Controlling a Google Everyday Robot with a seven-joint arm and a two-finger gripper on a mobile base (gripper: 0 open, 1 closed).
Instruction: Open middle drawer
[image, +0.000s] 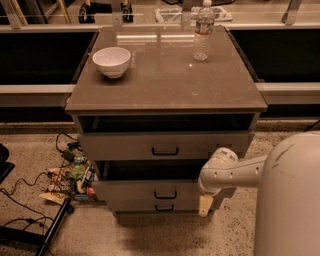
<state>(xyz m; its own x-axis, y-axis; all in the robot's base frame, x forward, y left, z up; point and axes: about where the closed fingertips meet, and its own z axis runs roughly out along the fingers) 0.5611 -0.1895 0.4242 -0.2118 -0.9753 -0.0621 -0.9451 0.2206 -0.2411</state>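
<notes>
speckled floor (235, 235), grey-brown cabinet (240, 142) centre frame. on its tabletop (165, 80) we see a white bowl (111, 61) upper left and a water bottle (201, 31) upper right. the middle drawer (130, 191) is lower centre, standing out with a dark gap above its front. the gripper (205, 205) is at the drawer's right end; we cannot tell if it is spread or closed.

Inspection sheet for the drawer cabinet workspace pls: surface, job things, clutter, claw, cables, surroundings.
Surface: cabinet top holds a white bowl and a water bottle.
Job's things: middle drawer partly pulled out; nothing on its black handle.
Clutter: packets on the floor, left of the cabinet.
Grippers: claw low, at the middle drawer's right end.
Cables: black cables on the floor, left.
Surroundings: top drawer also partly out.
</notes>
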